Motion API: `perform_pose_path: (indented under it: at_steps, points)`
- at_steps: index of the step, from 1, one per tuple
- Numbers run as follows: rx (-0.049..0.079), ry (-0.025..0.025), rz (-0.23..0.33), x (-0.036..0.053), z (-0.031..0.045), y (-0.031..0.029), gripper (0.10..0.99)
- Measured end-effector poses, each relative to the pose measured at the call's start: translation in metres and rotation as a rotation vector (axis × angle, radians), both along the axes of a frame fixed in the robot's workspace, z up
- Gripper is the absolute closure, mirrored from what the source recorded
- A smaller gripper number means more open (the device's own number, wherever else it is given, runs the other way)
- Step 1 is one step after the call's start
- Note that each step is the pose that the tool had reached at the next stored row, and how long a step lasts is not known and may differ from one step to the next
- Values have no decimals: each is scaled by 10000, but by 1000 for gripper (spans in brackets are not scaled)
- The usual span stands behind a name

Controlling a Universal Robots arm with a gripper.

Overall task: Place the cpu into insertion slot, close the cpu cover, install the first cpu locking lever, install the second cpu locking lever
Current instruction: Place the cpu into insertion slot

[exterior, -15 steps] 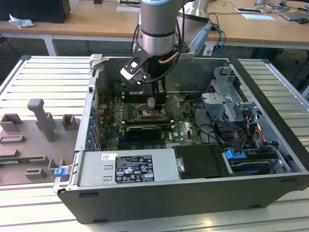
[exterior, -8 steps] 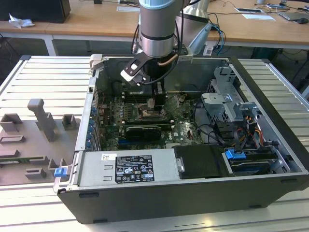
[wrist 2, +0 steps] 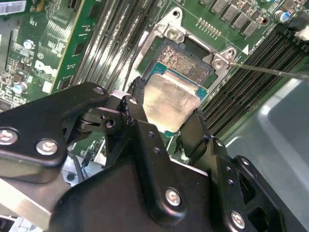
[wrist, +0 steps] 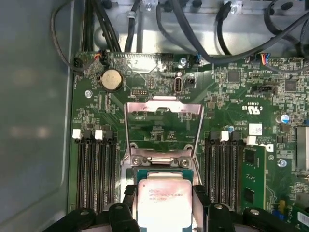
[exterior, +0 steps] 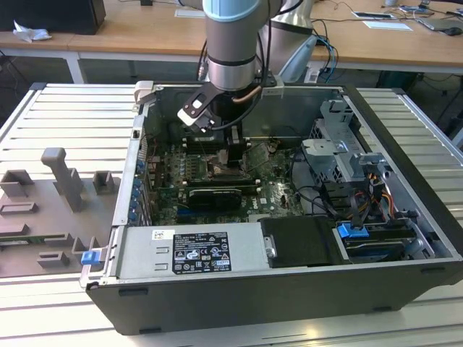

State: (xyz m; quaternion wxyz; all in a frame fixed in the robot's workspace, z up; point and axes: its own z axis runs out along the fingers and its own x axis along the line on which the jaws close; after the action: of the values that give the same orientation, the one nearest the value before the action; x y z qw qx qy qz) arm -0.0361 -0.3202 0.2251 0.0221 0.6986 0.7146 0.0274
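Chip [wrist: 161,205], thin, light, stiff, likely fragile underneath, pinched by opposite edges in gripper [wrist 2: 169,101] at open socket [wrist 2: 181,59], cover [wrist: 163,102] raised.

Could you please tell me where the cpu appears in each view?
Exterior view: hidden beneath the gripper over the motherboard.
Second wrist view: the cpu between the fingers, over the insertion slot.
First wrist view: the cpu between the fingers, near the open cpu cover.
Shared landmark: the gripper.

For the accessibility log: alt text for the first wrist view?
Black gripper holds a pale silver square cpu by two edges; beyond it the thin silver-grey metal cpu cover stands open, with long black memory slots on both sides.
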Motion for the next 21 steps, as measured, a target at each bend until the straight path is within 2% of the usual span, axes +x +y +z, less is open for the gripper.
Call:
perform_pose_path:
  at_steps: [3,12,17,21]
  points:
    - [-10,8,-34,-29,-47,15,545]
    - [-24,85,-41,-41,-147,36,545]
    - [-26,108,-305,-45,-190,40,545]
    - [-33,113,-307,-45,-217,40,545]
